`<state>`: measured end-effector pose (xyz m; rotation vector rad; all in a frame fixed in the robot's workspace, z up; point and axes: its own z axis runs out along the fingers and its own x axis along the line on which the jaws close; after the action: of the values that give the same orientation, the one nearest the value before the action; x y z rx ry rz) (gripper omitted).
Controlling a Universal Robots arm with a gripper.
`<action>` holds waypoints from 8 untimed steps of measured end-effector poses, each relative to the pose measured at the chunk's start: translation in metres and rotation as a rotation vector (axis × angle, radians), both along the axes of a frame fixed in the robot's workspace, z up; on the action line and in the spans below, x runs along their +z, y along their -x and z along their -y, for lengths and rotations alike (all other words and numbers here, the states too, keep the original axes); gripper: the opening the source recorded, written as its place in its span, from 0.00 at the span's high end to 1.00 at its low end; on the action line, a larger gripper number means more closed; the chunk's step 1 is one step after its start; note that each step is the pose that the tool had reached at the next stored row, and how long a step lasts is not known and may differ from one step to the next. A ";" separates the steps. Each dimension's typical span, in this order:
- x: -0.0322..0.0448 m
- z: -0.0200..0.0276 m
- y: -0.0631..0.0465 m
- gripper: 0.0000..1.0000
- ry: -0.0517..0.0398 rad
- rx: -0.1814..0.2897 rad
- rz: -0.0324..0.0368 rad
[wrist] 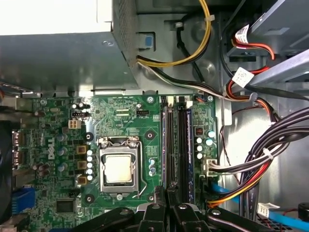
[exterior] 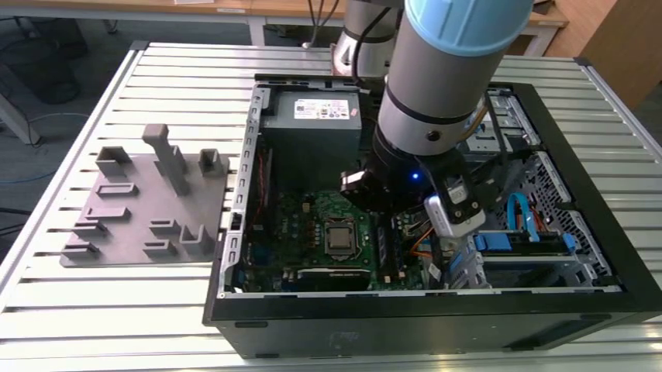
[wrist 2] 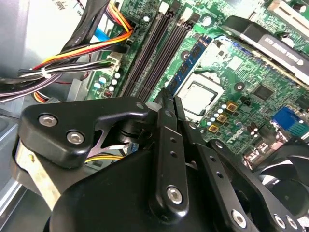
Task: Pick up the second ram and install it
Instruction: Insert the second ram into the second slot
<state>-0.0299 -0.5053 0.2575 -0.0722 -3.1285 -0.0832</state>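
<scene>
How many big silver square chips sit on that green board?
1. The silver square chip sits on the green board, beside the long dark slots. The pincer covers part of the board, so more may be hidden.

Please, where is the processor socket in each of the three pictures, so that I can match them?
Exterior view: the processor socket lies inside the computer case, on the exterior view's left of the arm.
Second wrist view: the socket lies beside the memory slots.
First wrist view: the socket lies beside the same slots.
Shared landmark: the long black memory slots alongside the socket.
</scene>
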 end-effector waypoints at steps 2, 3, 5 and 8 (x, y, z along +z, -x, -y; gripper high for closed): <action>-0.0004 -0.0010 -0.001 0.87 -0.0001 0.000 0.0000; -0.0006 -0.0017 -0.001 0.87 0.0000 0.000 0.0000; -0.0011 -0.0029 -0.002 0.87 0.0001 0.000 0.0000; -0.0020 -0.0038 -0.002 0.87 -0.0001 0.000 0.0001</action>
<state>-0.0275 -0.5015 0.2555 -0.0723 -3.1285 -0.0835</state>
